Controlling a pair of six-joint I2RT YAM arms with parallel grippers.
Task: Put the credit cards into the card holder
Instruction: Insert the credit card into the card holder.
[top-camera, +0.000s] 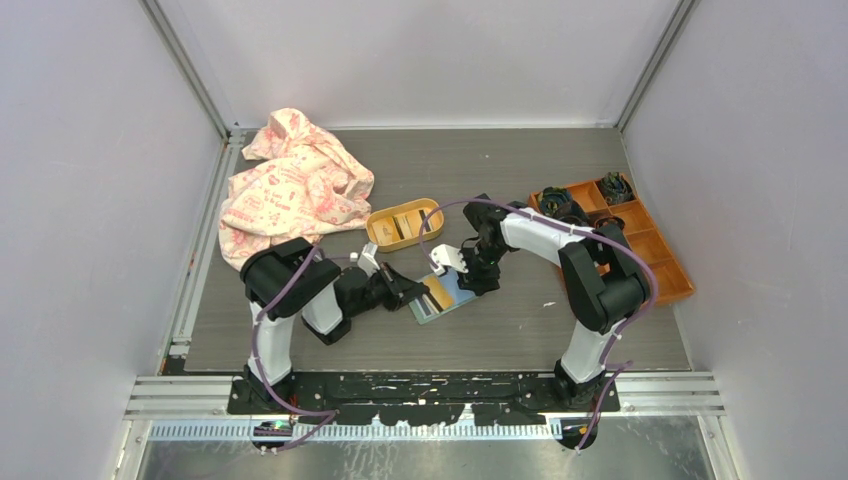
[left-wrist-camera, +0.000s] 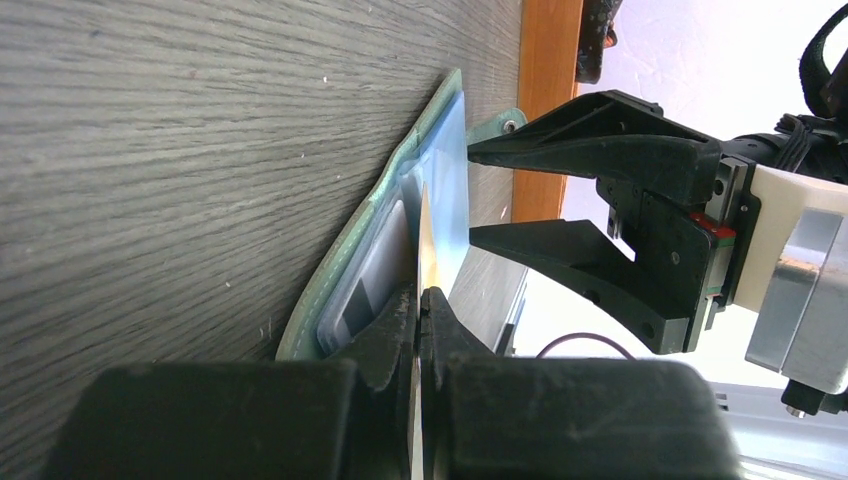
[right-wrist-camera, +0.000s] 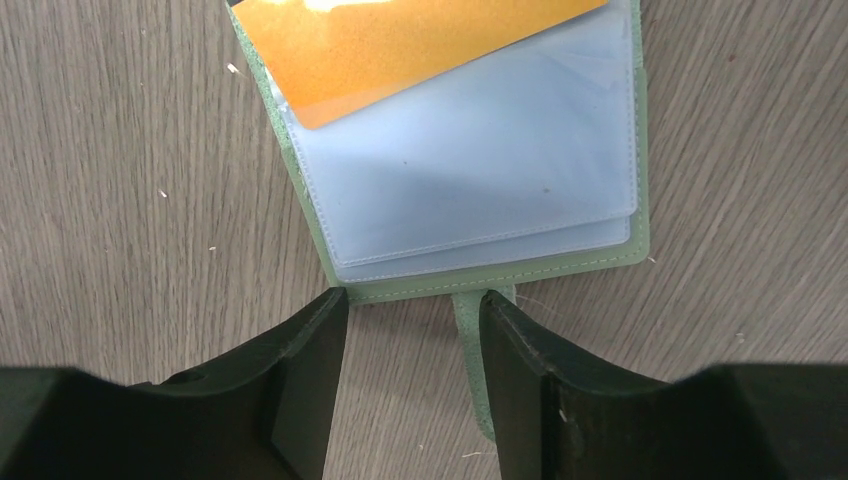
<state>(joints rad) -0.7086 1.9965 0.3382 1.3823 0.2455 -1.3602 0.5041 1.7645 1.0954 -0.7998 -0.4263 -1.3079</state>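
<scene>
The sage-green card holder (top-camera: 447, 296) lies open on the table, its clear slots facing up in the right wrist view (right-wrist-camera: 480, 170). My left gripper (top-camera: 408, 291) is shut on a beige-gold credit card (right-wrist-camera: 400, 40), which lies at an angle over the holder's far slot. The left wrist view shows this card edge-on (left-wrist-camera: 422, 235) between the closed fingers, above the holder (left-wrist-camera: 365, 255). My right gripper (right-wrist-camera: 412, 305) is open and empty at the holder's near edge. One finger is beside the snap strap (right-wrist-camera: 478, 350). It also shows in the left wrist view (left-wrist-camera: 545, 195). More cards lie in the yellow oval tray (top-camera: 378, 232).
An orange compartment box (top-camera: 655, 250) with small dark items stands at the right. A pink patterned cloth (top-camera: 290, 185) is bunched at the back left. Grey walls close in the table on three sides.
</scene>
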